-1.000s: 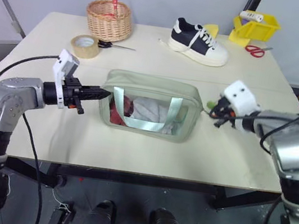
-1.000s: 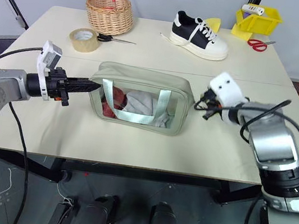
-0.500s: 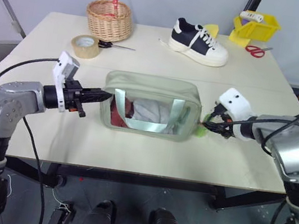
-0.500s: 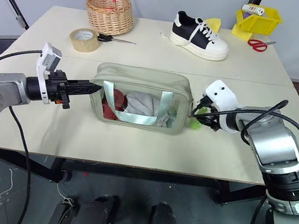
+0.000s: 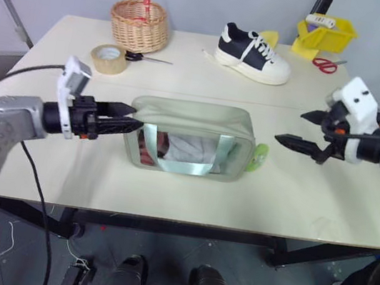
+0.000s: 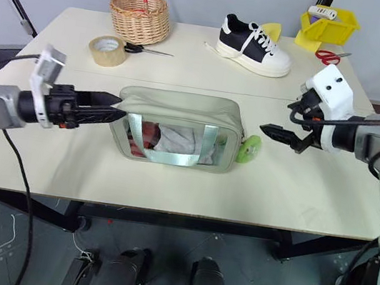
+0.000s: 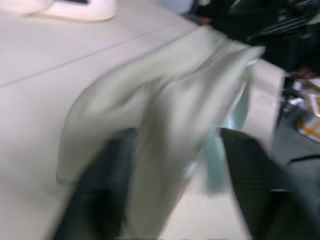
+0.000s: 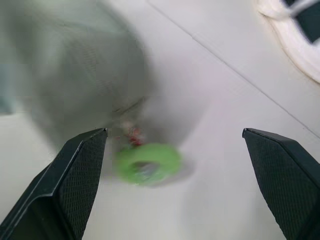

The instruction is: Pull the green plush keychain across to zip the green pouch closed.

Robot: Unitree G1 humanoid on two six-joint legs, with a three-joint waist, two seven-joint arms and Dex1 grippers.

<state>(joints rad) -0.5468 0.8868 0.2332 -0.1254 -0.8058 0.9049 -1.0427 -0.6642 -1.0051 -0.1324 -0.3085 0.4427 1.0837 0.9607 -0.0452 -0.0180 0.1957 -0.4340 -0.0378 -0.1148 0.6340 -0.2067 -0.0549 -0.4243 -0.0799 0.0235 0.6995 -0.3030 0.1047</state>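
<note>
a pale surface [image 5: 166, 200] against a grey wall. the right tool [image 6: 288, 124] hangs with fingers spread wide, holding nothing, near the green plush keychain [image 6: 248, 151] lying at the green pouch [image 6: 176, 137] 's right end. the left tool [image 5: 123, 117] is spread at the pouch's left end (gripping nothing). the zip looks closed, so backing both tools straight off, without snagging fabric, seems best.

Pouch [image 5: 191, 137] mid-table [image 5: 168, 190] — keychain [image 5: 259, 155] at its right end.
</note>
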